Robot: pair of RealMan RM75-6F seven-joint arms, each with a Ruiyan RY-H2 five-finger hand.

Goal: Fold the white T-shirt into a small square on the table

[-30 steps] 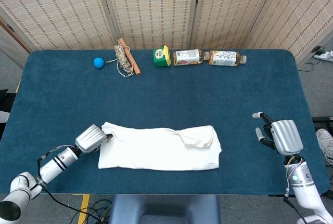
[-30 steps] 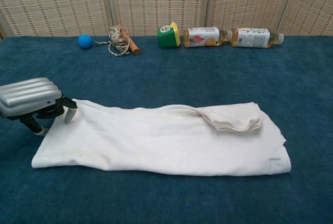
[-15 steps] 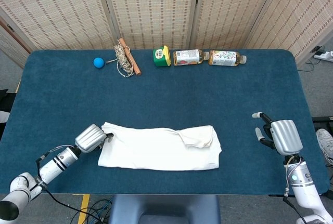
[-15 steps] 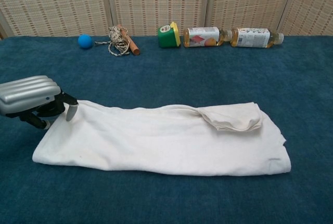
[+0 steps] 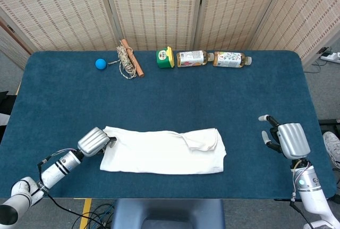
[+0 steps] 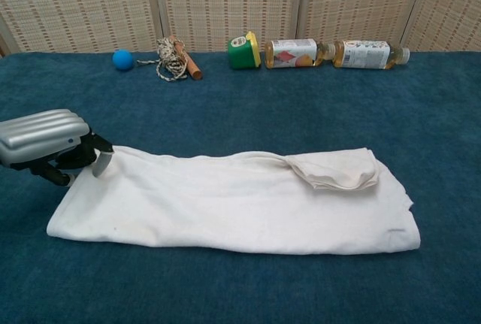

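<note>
The white T-shirt (image 5: 162, 152) lies folded into a long band across the near middle of the blue table (image 5: 170, 91), with a small folded flap (image 6: 334, 170) on its right part. My left hand (image 5: 94, 142) is at the band's far left corner. In the chest view the left hand (image 6: 45, 140) has its fingers (image 6: 99, 162) curled onto that corner (image 6: 120, 155), pinching the cloth. My right hand (image 5: 287, 138) hovers near the table's right edge, well away from the shirt, with fingers apart and nothing in them. The chest view does not show it.
Along the far edge lie a blue ball (image 5: 100, 64), a wooden stick wound with twine (image 5: 129, 60), a green tub with a yellow lid and two bottles on their sides (image 5: 194, 58) (image 5: 231, 59). Woven screens stand behind the table.
My left hand has risen slightly and closed further at the shirt's corner, and the left end of the band shifted a little with it. The right hand barely moved.
</note>
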